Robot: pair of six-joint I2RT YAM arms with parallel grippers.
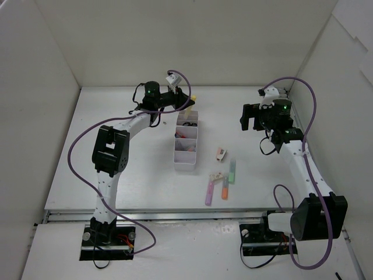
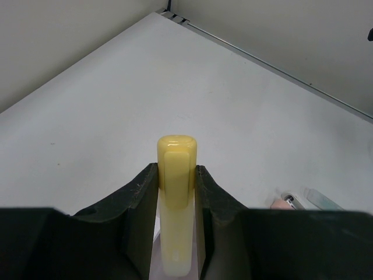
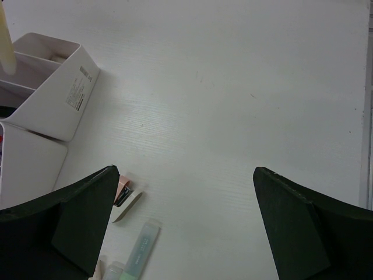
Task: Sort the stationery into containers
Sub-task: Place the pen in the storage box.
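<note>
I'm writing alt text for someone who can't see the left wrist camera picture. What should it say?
A chunky yellow plastic highlighter is gripped in the black left end effector, its rounded end pointing away from the camera. Beyond it a white table runs back to pale walls.
</note>
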